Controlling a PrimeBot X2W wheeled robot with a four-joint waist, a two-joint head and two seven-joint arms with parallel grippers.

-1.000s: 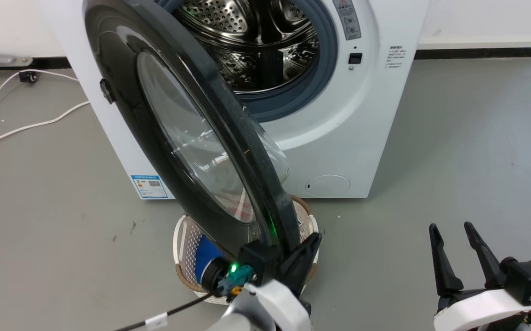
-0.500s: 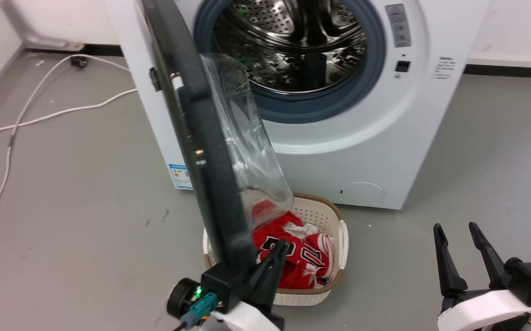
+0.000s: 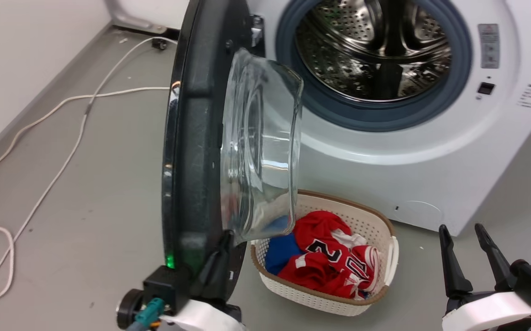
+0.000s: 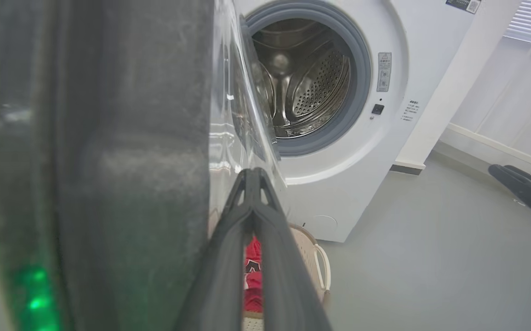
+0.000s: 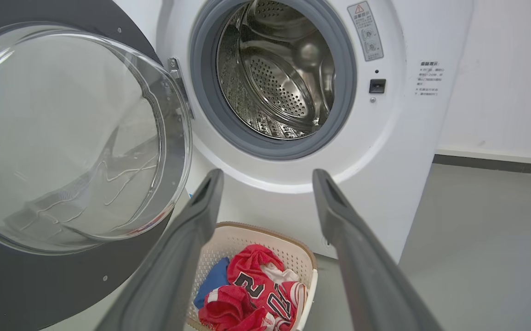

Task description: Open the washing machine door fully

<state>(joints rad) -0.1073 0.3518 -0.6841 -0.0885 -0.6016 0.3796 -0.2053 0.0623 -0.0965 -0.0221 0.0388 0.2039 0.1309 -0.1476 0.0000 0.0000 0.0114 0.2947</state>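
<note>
The washing machine door [image 3: 191, 138] stands swung out from the white washing machine [image 3: 431, 174], nearly edge-on to me, its clear glass bowl [image 3: 260, 147] bulging to the right. The steel drum [image 3: 375, 50] lies exposed. My left gripper [image 3: 226, 236] is shut, fingers together, resting against the inner side of the door's lower rim below the bowl. In the left wrist view the shut left gripper [image 4: 251, 172] rises beside the dark door rim [image 4: 109, 161]. My right gripper [image 3: 467, 239] is open at the lower right, apart from the door; the right wrist view shows the right gripper [image 5: 267, 177] facing the drum opening and the door [image 5: 63, 138].
A white laundry basket [image 3: 375, 220] with red and blue clothes sits on the floor in front of the machine, just right of the door. White cables [image 3: 63, 151] trail over the grey floor at left, near a wall [image 3: 17, 69].
The door has swung further out from the machine front, with my shut left gripper following its lower rim leftward. The head camera has turned, shifting the scene right. The right gripper has also moved.
</note>
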